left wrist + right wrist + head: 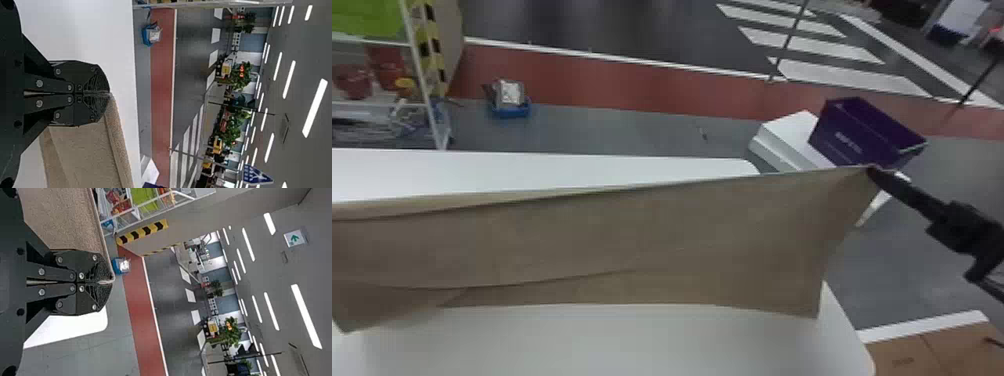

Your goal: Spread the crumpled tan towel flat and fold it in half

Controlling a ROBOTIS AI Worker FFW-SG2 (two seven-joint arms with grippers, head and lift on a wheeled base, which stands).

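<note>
**Tan towel (632, 240) stretched between both grippers, over white surface (612, 345)**

Right gripper (871, 171): fingers pressed together on the towel's upper right corner, head view. Arm comes in from the right edge. Corner is pulled out to a point, beyond the surface's right side, in line with the purple box (862, 135). Right wrist view agrees: fingertips of the right gripper (111, 281) closed, a thin bit of cloth edge pinched between them.

Left gripper (109, 93): left wrist view, fingers pressed together too, tips clamped on a towel corner. Cloth hangs from the tips, white surface behind.

Towel: spans head view from the left edge to the right gripper. Upper edge runs nearly straight, rising toward the right. Narrow lighter strip along that edge on the left half. Long shallow crease curves across the lower left part; fainter one toward the middle. Lower edge bows slightly, corners lower than the middle. Can't tell whether the lower edge touches the surface. White surface visible both beyond the upper edge and on the near side.

Rest: purple box tilted in view, on a white box (782, 137) past the surface's far right corner. Blue tray (511, 113) with stuff in it, on the floor beyond the surface. Wire rack (429, 107) at far left, holding assorted items. Brown cardboard (907, 357) at lower right.
</note>
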